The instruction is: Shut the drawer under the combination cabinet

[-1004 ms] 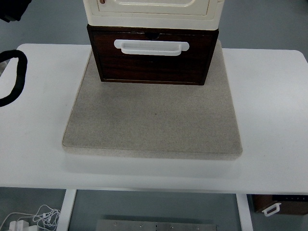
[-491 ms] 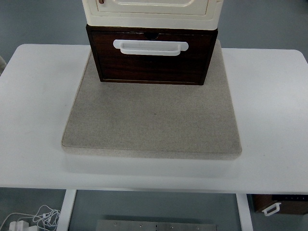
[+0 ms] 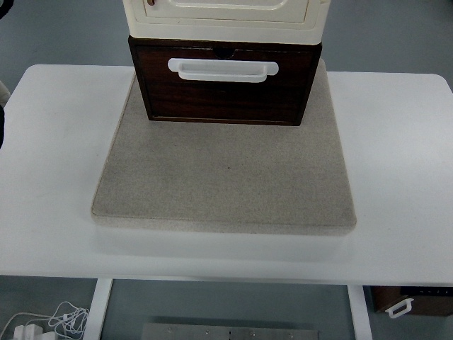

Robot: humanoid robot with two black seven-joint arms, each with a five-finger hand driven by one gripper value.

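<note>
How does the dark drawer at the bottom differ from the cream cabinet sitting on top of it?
The drawer is dark brown with a wood look, while the cabinet is pale cream. The drawer carries a long white handle across its front; the cabinet front shows a framed panel instead. The drawer is seen whole, resting on the beige mat, while the cabinet is cut off by the picture's top edge. Both are boxy, stacked in line and face the camera.

dark wood drawer [image 3: 225, 92], matt fabric mat [image 3: 225, 177]
</note>
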